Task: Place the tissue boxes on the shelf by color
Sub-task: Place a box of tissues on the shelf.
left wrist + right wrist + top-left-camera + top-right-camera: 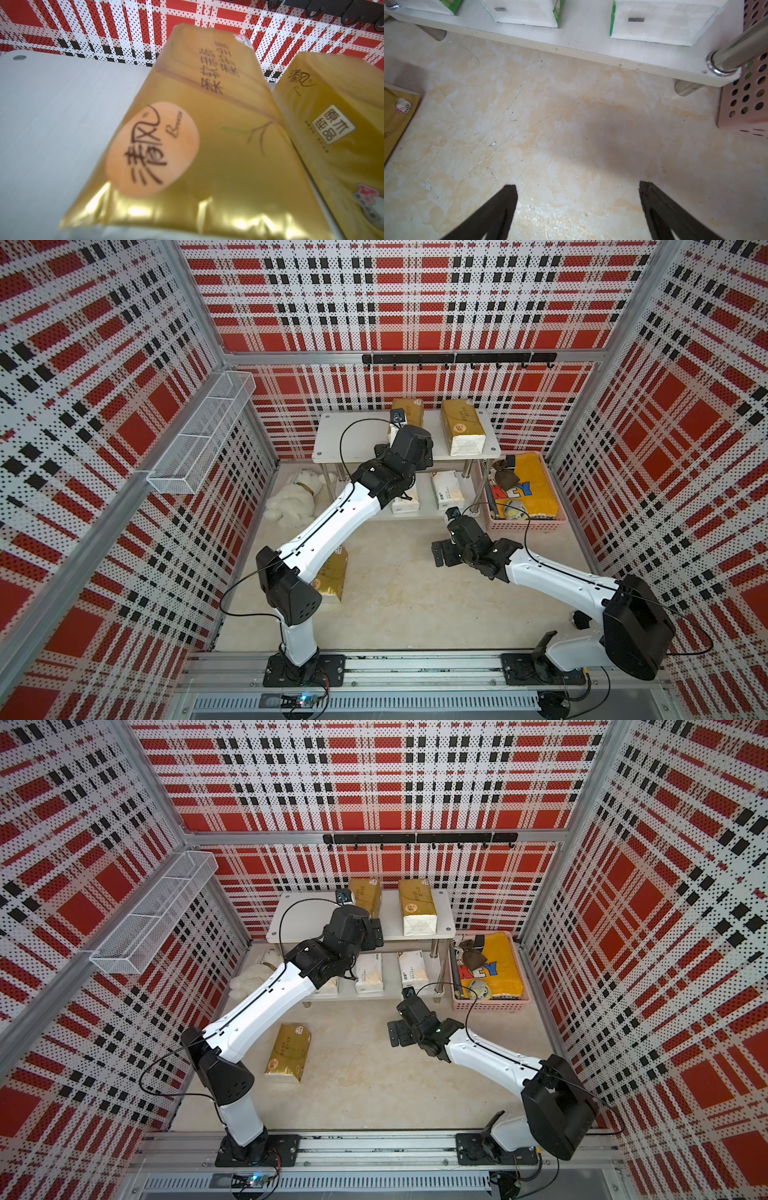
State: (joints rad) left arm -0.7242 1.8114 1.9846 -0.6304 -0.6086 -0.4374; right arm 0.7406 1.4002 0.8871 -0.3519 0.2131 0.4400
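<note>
Two gold tissue boxes point(461, 427) point(409, 412) lie side by side on the shelf's top board point(353, 439). The left wrist view is filled by one gold pack point(187, 135), its neighbour point(336, 124) beside it. My left gripper point(374, 934) is at the near end of that pack; its grip is unclear. White tissue boxes point(411, 967) point(369, 971) stand on the lower board point(591, 39). A third gold pack point(289, 1052) lies on the floor under the left arm. My right gripper point(577, 187) hovers open over bare floor.
A pink crate point(523, 522) with yellow cloth sits right of the shelf, close to the right gripper. A white plush toy point(295, 502) lies left of the shelf. A wire mesh basket point(199, 435) hangs on the left wall, a black hook rail point(457, 358) on the back wall.
</note>
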